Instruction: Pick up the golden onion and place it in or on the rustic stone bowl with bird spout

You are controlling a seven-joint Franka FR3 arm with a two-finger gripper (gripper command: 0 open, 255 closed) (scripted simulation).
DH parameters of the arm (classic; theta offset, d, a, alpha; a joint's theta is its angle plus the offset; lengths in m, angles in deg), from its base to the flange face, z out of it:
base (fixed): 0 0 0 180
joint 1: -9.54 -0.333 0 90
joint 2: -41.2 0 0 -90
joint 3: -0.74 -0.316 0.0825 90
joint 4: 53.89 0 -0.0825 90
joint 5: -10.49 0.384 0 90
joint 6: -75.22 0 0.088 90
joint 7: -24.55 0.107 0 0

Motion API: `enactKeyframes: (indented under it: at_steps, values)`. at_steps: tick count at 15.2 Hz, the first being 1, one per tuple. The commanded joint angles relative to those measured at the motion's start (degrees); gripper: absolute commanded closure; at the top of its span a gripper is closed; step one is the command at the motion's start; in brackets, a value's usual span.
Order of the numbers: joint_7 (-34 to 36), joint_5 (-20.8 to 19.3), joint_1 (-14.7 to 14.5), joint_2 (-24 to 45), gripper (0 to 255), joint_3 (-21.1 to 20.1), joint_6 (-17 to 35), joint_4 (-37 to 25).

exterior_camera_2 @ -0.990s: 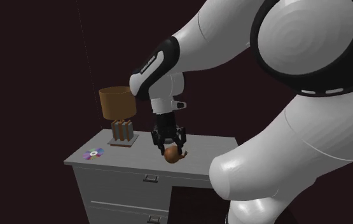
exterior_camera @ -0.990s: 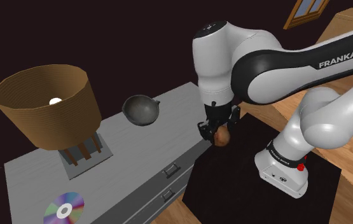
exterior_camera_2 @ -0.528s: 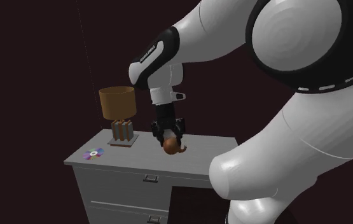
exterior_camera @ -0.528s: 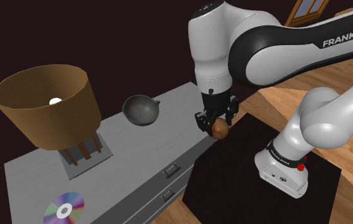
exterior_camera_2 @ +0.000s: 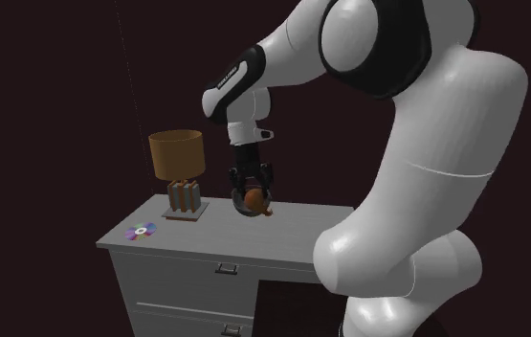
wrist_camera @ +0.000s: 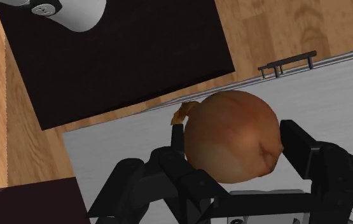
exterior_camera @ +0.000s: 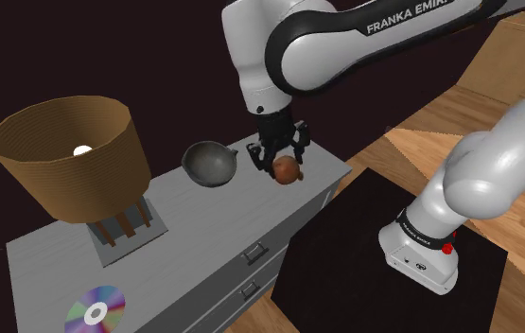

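In the shoulder view the end effector point(exterior_camera: 280, 159) clasps the onion point(exterior_camera: 287, 170) above the table point(exterior_camera: 251, 222), just beside the bowl point(exterior_camera: 210, 163) on the side away from the lamp point(exterior_camera: 66, 156). A good placement would carry it over the bowl's rim, centre it, then lower before release. In the second exterior view the onion hangs clear of the table, with open air around the arm. In the wrist view the fingers point(wrist_camera: 305, 149) grip the onion's sides. The table's front edge and drawer handle point(wrist_camera: 287, 63) lie beneath, so drifting away from the bowl risks a fall to the floor point(wrist_camera: 283, 25).
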Motion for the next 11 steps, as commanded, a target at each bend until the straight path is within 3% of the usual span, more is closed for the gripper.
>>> enactKeyframes:
  at_steps: [1,6,11]
  values:
    - [0.8,-2.1,0.6,4.3,255,-0.2,-0.2,-4.0]
    - [2.6,-8.2,1.1,16.0,255,0.2,-2.9,-16.8]
    - [3.6,-13.7,-0.6,28.0,255,1.5,-7.8,-32.1]
